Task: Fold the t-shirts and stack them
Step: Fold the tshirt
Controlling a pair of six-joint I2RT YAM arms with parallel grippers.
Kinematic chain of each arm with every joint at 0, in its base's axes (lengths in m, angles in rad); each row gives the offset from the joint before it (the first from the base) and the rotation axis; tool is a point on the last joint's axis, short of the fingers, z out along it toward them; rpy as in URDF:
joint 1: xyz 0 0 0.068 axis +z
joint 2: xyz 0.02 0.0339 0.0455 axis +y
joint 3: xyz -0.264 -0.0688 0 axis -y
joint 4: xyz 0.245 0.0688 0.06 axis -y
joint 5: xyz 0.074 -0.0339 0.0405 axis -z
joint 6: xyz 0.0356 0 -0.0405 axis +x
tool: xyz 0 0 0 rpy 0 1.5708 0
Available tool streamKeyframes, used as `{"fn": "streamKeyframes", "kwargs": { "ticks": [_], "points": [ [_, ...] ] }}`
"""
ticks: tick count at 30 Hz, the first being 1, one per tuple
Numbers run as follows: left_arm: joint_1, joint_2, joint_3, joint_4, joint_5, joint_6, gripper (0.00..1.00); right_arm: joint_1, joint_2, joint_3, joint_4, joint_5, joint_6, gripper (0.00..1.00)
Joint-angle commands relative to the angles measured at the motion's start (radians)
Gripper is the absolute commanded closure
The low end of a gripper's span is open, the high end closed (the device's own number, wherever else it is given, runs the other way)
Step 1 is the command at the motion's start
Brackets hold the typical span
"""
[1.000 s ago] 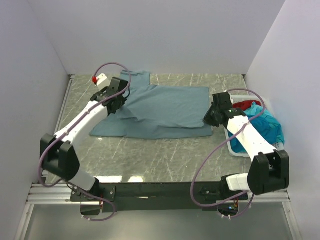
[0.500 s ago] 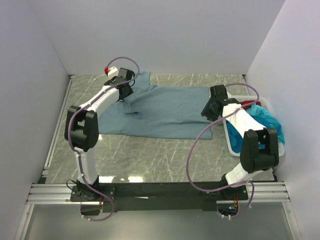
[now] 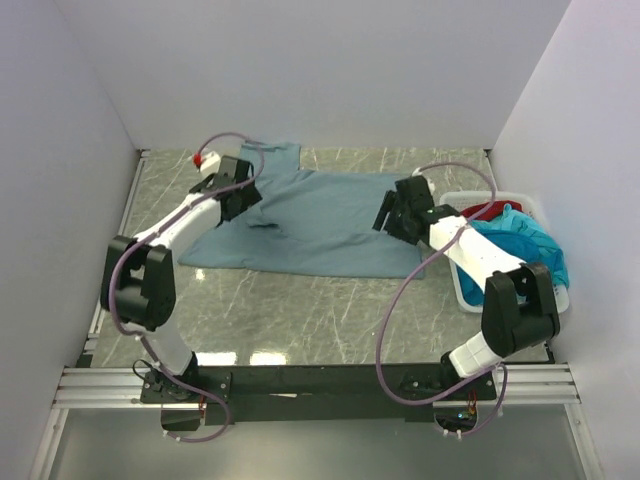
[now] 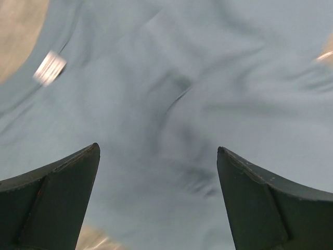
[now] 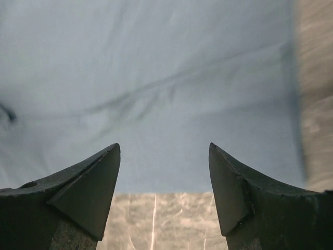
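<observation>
Left claw (image 4: 157, 147), right claw (image 5: 164, 145) agape; basket (image 3: 468, 293) of turquoise shirt (image 3: 530, 245), red shirt (image 3: 490, 209)

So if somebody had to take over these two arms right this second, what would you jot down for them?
Left gripper: open, holding nothing, above the grey-blue t-shirt.
Right gripper: open, holding nothing, above that shirt's edge on the basket side.
The grey-blue t-shirt lies spread out and wrinkled on the table. The turquoise t-shirt and red t-shirt are bunched in the white basket.
Done: nothing folded or stacked.
Left: fold all three, then stack them.
</observation>
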Motion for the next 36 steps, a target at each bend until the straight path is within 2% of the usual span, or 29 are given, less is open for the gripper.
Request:
{"fn": "streamKeyframes", "kwargs": {
  "ticks": [1, 6, 14, 20, 28, 32, 36],
  "points": [
    [0.036, -0.072, -0.129, 0.056, 0.049, -0.053, 0.01, 0.032, 0.027, -0.06, 0.061, -0.064, -0.028, 0.25],
    [0.137, -0.072, -0.27, 0.095, 0.213, -0.09, 0.0, 0.057, 0.133, -0.086, 0.092, -0.101, -0.017, 0.25],
    [0.198, -0.155, -0.488, 0.125, 0.232, -0.159, 0.0, 0.07, 0.123, -0.204, 0.088, -0.129, 0.018, 0.26],
    [0.235, -0.291, -0.698, 0.058, 0.231, -0.192, 0.0, 0.078, -0.003, -0.35, 0.065, -0.161, 0.043, 0.26],
    [0.235, -0.593, -0.824, -0.134, 0.226, -0.282, 0.01, 0.138, -0.245, -0.505, 0.0, -0.206, 0.077, 0.26],
    [0.234, -0.802, -0.844, -0.239, 0.244, -0.32, 0.01, 0.138, -0.394, -0.5, -0.05, -0.178, 0.051, 0.25],
    [0.234, -0.904, -0.816, -0.184, 0.321, -0.31, 0.01, 0.136, -0.453, -0.428, -0.072, -0.123, 0.005, 0.24]
  ]
}}
